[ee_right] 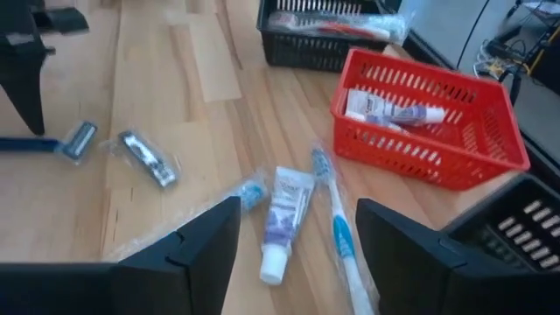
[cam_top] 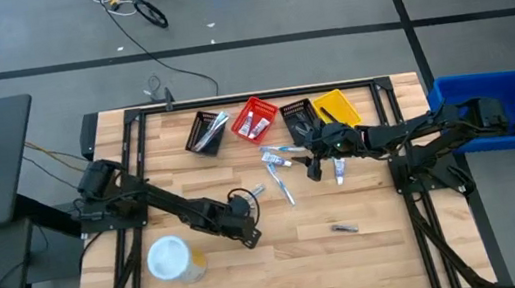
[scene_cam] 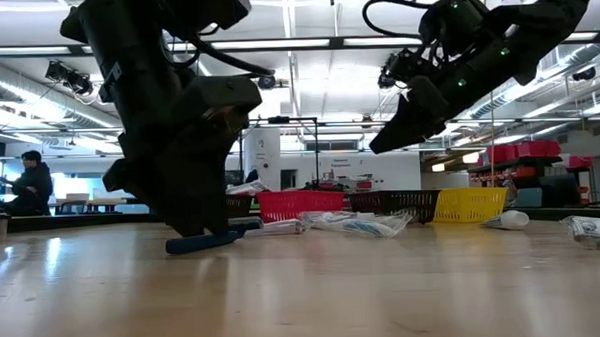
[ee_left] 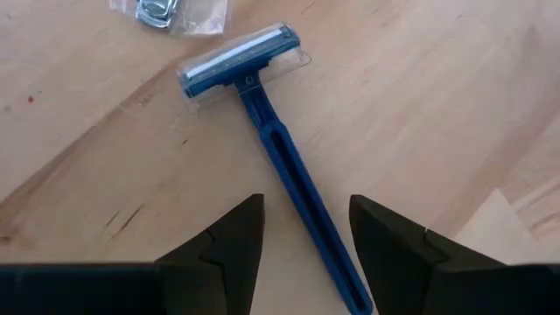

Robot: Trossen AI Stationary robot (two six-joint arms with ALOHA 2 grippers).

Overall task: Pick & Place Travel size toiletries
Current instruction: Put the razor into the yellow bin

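A blue razor (ee_left: 262, 114) lies flat on the wooden table, its head (ee_left: 241, 59) pointing away from my left gripper. My left gripper (ee_left: 306, 206) is open and low over the table (scene_cam: 197, 227). Its two fingers stand on either side of the razor's handle, apart from it. My right gripper (ee_right: 297, 210) is open and empty, raised above the table (scene_cam: 408, 115). Under it lie a small white tube (ee_right: 282, 219) and a wrapped toothbrush (ee_right: 337, 223). A silvery sachet (ee_right: 149, 157) lies near the razor's head.
Along the far edge stand a black basket (cam_top: 205, 131), a red basket (cam_top: 256, 117) holding tubes, a second black basket (cam_top: 296, 118) and a yellow basket (cam_top: 336, 108). A white-lidded tub (cam_top: 170, 258) stands at the near left. A small dark item (cam_top: 344, 227) lies at the near right.
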